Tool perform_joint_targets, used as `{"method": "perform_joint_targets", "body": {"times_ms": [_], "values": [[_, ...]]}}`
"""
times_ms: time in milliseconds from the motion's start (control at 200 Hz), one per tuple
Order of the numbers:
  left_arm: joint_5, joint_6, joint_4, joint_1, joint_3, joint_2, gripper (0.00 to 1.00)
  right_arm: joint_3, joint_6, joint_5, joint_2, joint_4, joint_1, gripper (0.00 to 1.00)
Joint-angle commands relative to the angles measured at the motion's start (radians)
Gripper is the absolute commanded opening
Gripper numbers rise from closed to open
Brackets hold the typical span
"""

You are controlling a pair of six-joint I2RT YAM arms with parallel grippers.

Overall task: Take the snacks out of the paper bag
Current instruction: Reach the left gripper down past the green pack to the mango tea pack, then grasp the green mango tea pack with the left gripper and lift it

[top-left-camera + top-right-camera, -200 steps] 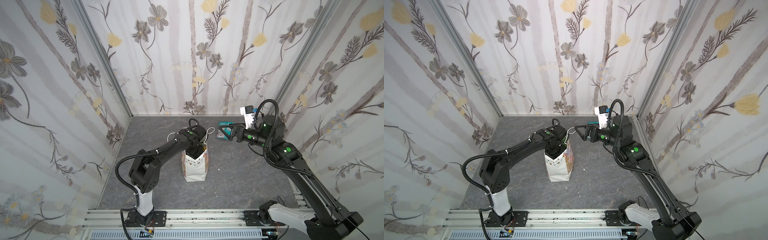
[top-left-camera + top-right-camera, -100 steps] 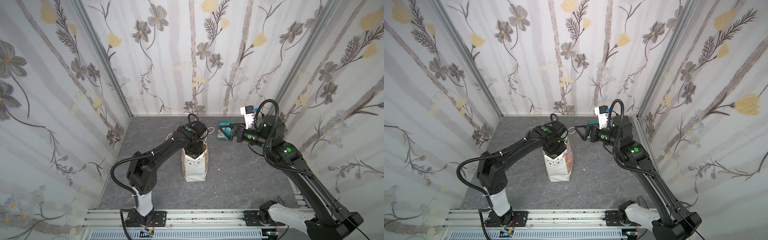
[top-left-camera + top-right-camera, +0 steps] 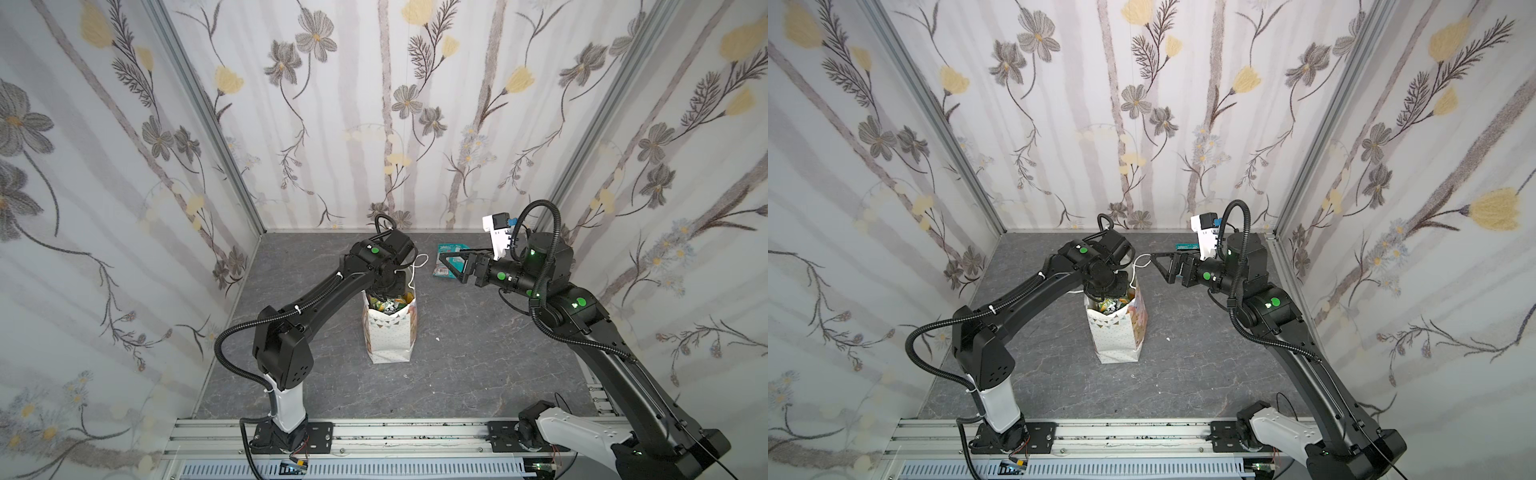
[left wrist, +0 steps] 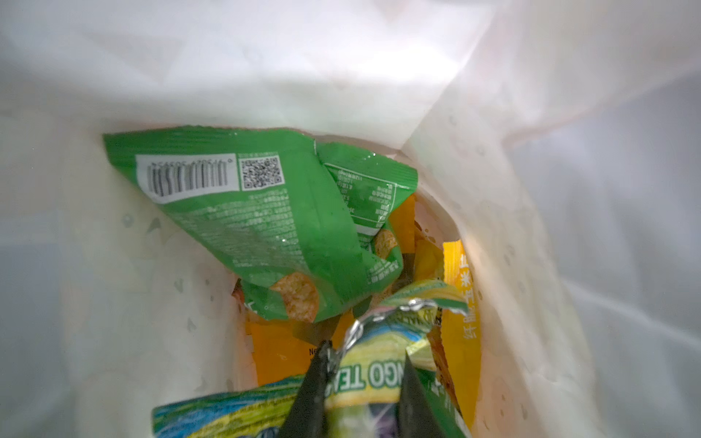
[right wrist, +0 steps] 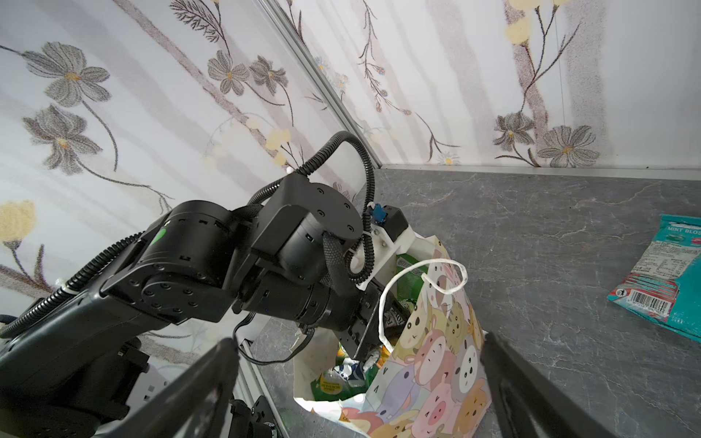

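Teal packet (image 3: 451, 259) out on table (image 3: 457, 353) near spread right fingers (image 5: 206, 383); left fingers (image 4: 311, 386) pinch yellow-green packet (image 4: 379, 366) inside bag (image 3: 390, 336); other packets (image 4: 265, 227) left beneath.

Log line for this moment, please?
left gripper shut on green-yellow foil packet inside white paper bag; right gripper open; teal foil packet on table

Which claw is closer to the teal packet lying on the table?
Right. The right claw hangs open in the air just beside the teal packet; the left claw is down inside the paper bag, pinching a yellow-green packet.
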Motion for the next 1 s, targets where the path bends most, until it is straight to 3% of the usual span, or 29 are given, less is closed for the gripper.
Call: {"method": "perform_joint_targets", "body": {"times_ms": [0, 595, 994], "values": [[-0.027, 0.014, -0.034, 0.003, 0.026, -0.009, 0.0, -0.001, -0.006, 0.008, -0.001, 0.018, 0.001, 0.99], [-0.049, 0.044, -0.089, 0.018, 0.157, -0.005, 0.0, 0.004, -0.002, -0.002, 0.007, 0.031, 0.006, 0.99], [-0.118, 0.098, -0.17, 0.026, 0.343, -0.021, 0.0, -0.032, 0.018, 0.036, -0.022, 0.11, 0.005, 0.99]]}}
